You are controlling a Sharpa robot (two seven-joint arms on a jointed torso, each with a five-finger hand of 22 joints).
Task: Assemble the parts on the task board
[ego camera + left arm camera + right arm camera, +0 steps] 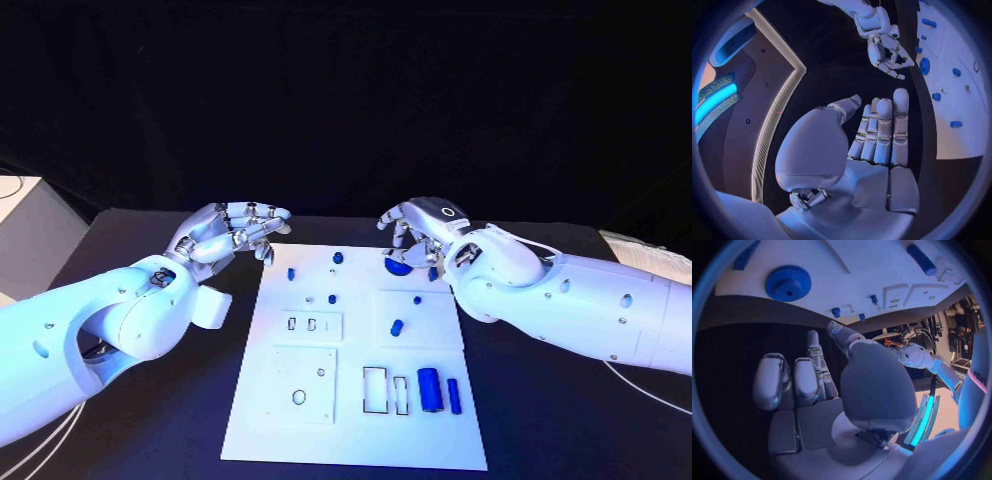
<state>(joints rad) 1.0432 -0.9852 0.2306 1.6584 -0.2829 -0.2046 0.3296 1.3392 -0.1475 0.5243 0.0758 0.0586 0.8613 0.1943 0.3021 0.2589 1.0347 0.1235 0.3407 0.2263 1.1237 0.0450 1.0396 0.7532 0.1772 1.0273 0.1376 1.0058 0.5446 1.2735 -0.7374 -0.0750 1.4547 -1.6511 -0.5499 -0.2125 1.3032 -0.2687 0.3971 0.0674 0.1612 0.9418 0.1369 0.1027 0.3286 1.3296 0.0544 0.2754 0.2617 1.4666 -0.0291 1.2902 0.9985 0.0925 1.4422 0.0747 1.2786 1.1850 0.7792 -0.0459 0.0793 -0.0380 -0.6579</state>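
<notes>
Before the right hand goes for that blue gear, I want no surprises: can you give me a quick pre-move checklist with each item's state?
1. Right hand holds nothing: ok, its fingers hold nothing in the right wrist view.
2. Left hand clear of the task board: ok, it hovers off the far left corner, fingers apart.
3. Gear free to grasp: ok, it lies on the board just beside the right hand.
4. Gear seated on a peg: cannot tell.
5. Long blue cylinder out of the way: ok, it rests near the board's near edge.
</notes>
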